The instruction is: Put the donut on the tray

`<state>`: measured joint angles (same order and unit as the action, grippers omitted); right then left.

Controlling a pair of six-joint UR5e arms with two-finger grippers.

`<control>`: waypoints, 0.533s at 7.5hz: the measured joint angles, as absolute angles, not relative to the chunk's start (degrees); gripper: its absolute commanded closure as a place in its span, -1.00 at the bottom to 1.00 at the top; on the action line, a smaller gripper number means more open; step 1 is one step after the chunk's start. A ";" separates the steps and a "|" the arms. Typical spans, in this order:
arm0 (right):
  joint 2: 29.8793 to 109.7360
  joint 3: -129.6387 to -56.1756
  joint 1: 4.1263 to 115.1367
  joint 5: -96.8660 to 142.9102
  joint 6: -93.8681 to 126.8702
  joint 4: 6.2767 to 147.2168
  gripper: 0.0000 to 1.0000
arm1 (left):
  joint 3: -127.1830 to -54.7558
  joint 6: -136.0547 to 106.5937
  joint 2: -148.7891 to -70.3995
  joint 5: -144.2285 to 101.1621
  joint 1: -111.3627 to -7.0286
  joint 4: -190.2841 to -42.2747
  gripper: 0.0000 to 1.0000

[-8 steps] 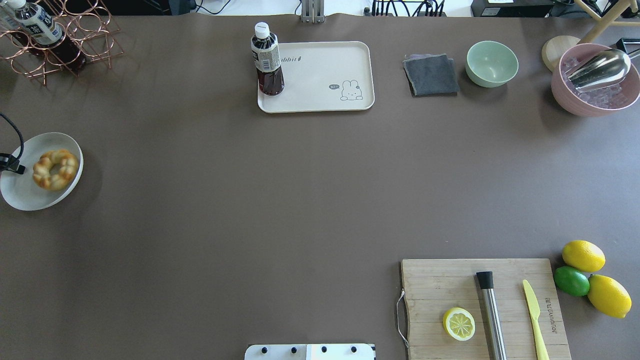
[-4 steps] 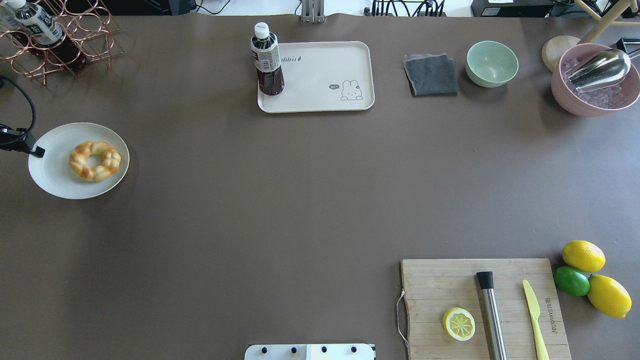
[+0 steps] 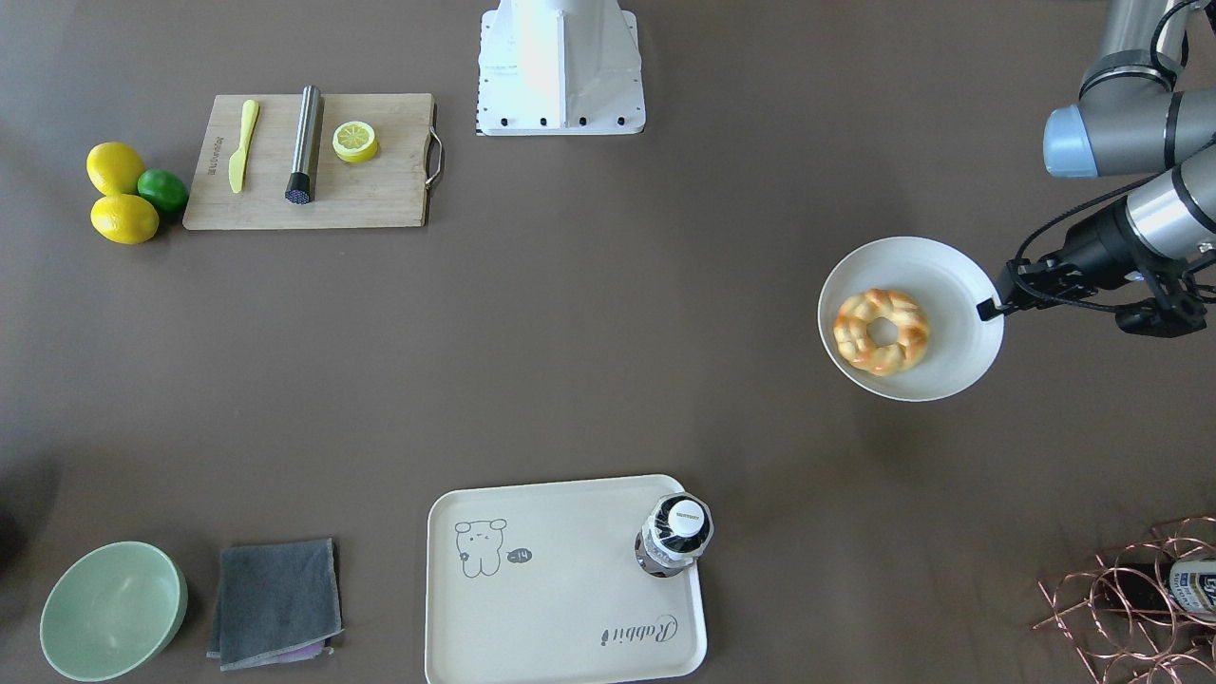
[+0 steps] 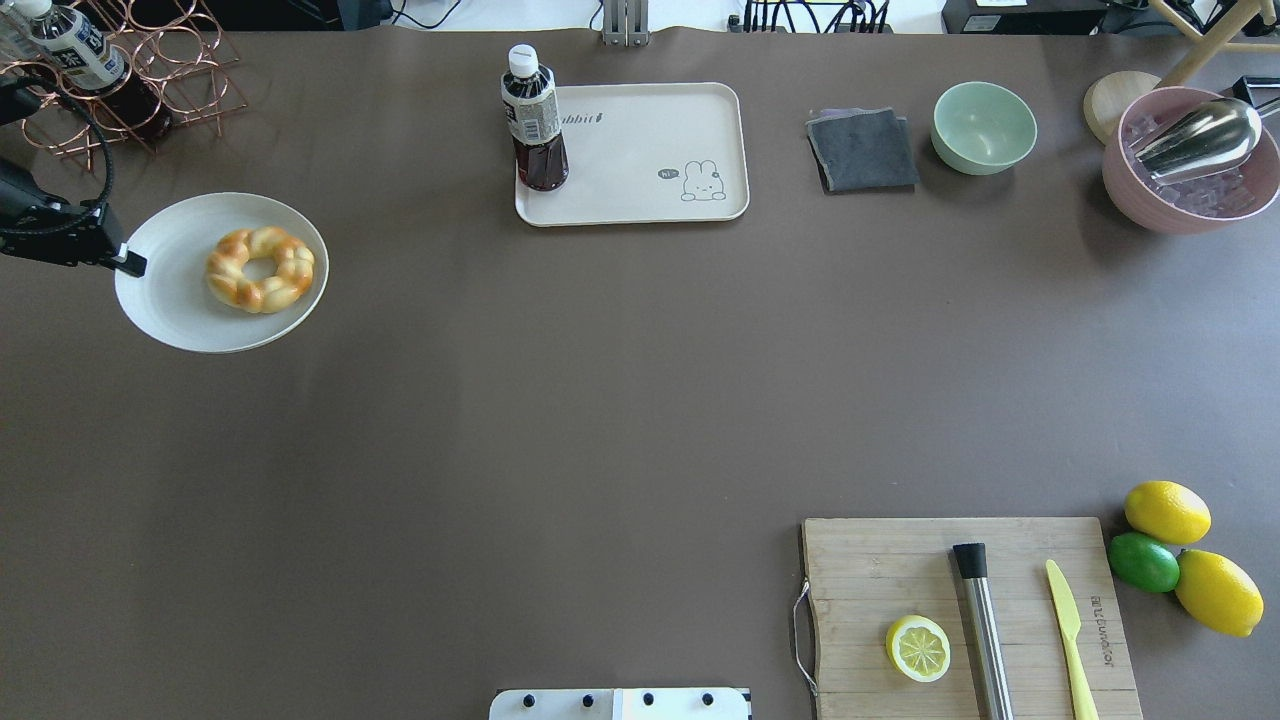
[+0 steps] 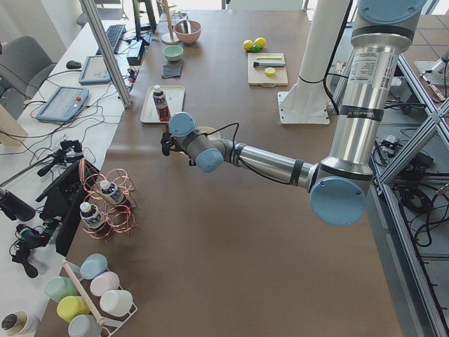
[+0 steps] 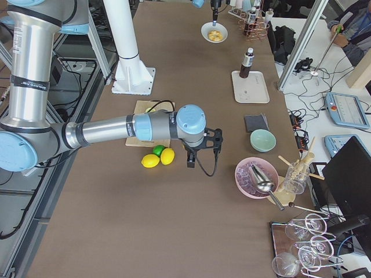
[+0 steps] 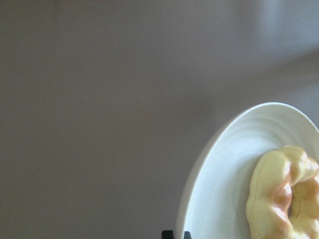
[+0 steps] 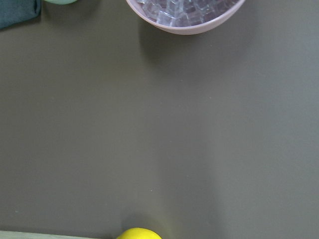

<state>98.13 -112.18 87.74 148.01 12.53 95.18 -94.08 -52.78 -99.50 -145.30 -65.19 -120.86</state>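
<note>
The left gripper [image 4: 130, 265] is clamped on the rim of the white plate [image 4: 170, 325], with the donut [image 4: 260, 268] lying on that plate just past its fingertips. The tray [image 4: 650, 140] sits well beyond the plate from this gripper (a bottle [image 4: 533, 120] stands on its nearer corner). I cannot tell how the right gripper [image 6: 202, 157] is set.

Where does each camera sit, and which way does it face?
Front-facing: across table, facing base; left gripper grips plate.
Overhead: behind base, looking down; left gripper.
Exterior left: table end; left arm near.
Exterior right: opposite end; right arm near.
Left wrist: plate, donut; fingertips.
Right wrist: down at pink bowl.
First two share tray.
</note>
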 measured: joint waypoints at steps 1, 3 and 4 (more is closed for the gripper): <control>94.20 -112.43 84.28 148.38 19.06 95.13 -1.00 | -97.72 -59.26 -101.06 -145.15 -62.46 -120.75 1.00; 85.33 -113.28 75.98 146.49 35.48 93.24 -1.00 | -102.24 -73.47 -108.02 -142.55 -55.88 -120.66 1.00; 83.16 -113.97 71.65 144.37 41.85 89.79 -1.00 | -102.97 -79.29 -111.85 -139.36 -51.71 -120.50 1.00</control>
<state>83.16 -113.97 71.65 144.37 41.85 89.79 -102.97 -79.29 -111.85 -139.36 -51.71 -120.50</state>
